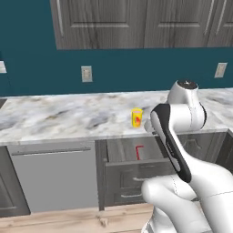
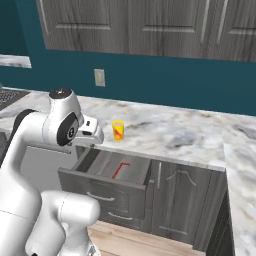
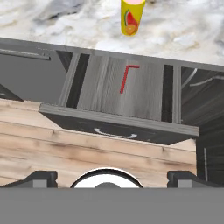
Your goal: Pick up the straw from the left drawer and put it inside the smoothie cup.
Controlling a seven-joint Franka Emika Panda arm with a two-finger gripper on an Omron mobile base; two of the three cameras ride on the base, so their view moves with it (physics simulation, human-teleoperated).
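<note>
A marble counter [image 1: 68, 116] runs under a teal wall, and the yellow smoothie cup [image 1: 136, 117] stands upright near its front edge. Right below it the left drawer [image 3: 118, 122] is pulled out, the red straw [image 3: 125, 78] lying flat inside. The gripper [image 3: 111, 177] hovers above, fingers spread wide, holding nothing.

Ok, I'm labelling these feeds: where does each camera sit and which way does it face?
Left base view: behind the arm's left, facing the counter; white arm at lower right.
Right base view: behind its right, same scene; arm at lower left.
Hand view: on the hand, looking down into the left drawer; fingertips at bottom.
All share the straw and smoothie cup.
</note>
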